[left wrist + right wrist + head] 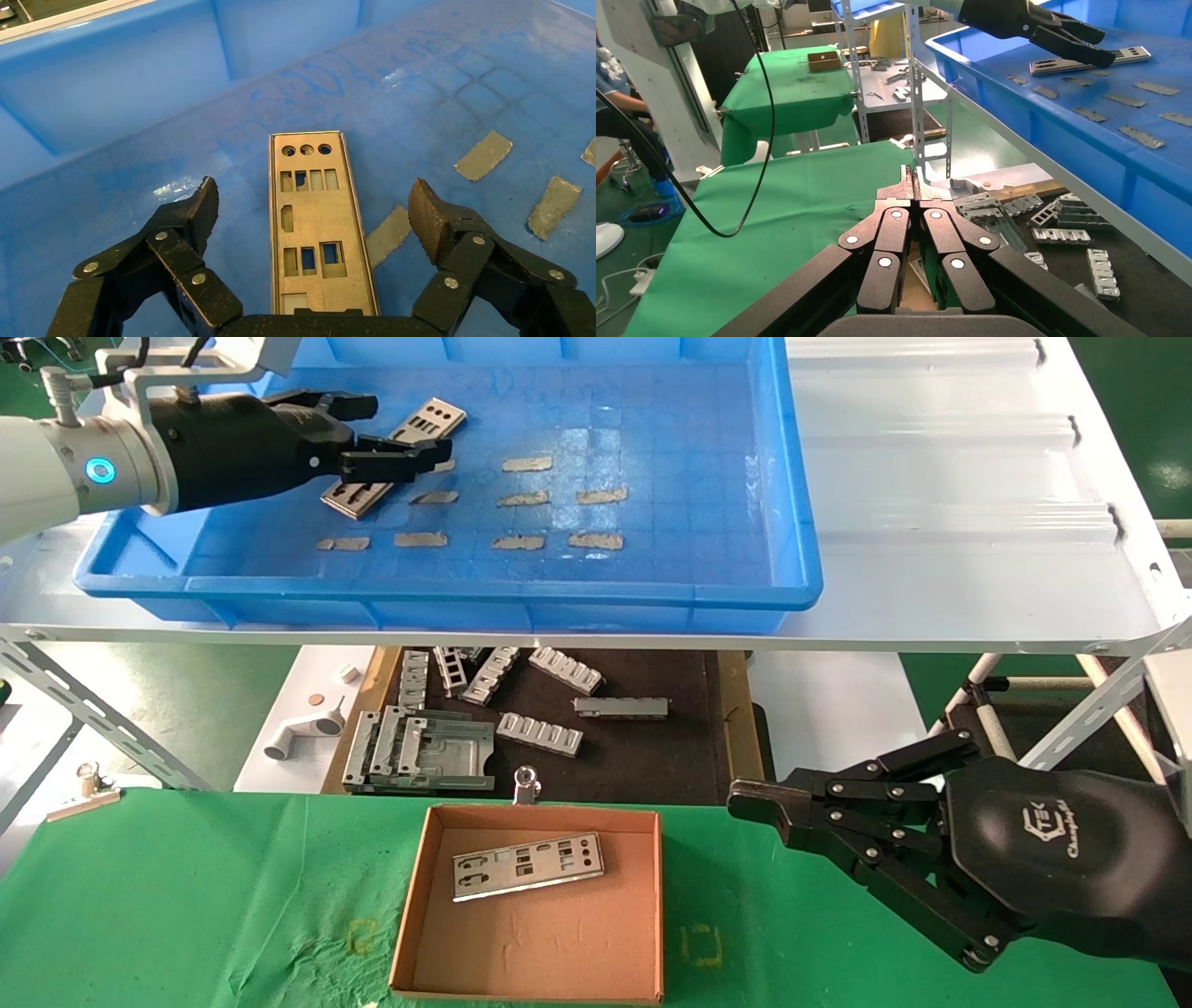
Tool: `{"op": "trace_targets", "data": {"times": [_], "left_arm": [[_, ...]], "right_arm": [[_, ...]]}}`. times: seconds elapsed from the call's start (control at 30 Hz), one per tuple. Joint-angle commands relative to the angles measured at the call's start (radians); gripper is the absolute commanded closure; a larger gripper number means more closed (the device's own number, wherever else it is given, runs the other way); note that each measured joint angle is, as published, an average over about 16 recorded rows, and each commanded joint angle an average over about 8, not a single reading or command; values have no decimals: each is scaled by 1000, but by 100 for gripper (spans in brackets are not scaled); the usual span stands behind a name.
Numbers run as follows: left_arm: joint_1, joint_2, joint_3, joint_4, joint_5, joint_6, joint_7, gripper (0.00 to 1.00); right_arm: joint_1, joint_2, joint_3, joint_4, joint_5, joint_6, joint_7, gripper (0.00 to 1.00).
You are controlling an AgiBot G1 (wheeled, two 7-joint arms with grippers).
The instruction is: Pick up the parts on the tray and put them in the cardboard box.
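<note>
A: Left gripper [313, 210]?
B: In the tray [782, 486], jaws spread either side of a part [313, 225] lying flat on the tray floor, not touching it.
A: Right gripper [911, 184]?
B: Low beside the cardboard box [652, 905], jaws pressed together, holding nothing. One plate [527, 864] lies in the box.

Left arm reaches in from head view's left, over left part of tray [577, 598], forearm roughly level. Left gripper [386, 435] low over tray floor, fingers spread wide; left wrist view shows one fingertip [205, 203] each side of flat plate, neither touching it. Right arm low at head view's right, below tray's shelf level, well apart from tray. Right gripper [745, 800] points toward robot's left, fingertips [906, 184] pressed together, nothing between.
</note>
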Motion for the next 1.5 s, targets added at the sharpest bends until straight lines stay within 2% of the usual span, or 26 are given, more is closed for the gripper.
{"op": "trace_targets", "data": {"times": [0.03, 1.07, 1.5], "left_arm": [[0, 0, 1, 2, 1, 0, 4, 100], [-1, 10, -3, 12, -4, -22, 43, 100], [-23, -4, -11, 6, -16, 12, 51, 100]], "right_arm": [[0, 0, 0, 0, 0, 0, 0, 100], [0, 0, 0, 0, 0, 0, 0, 100], [0, 0, 0, 0, 0, 0, 0, 100]]}}
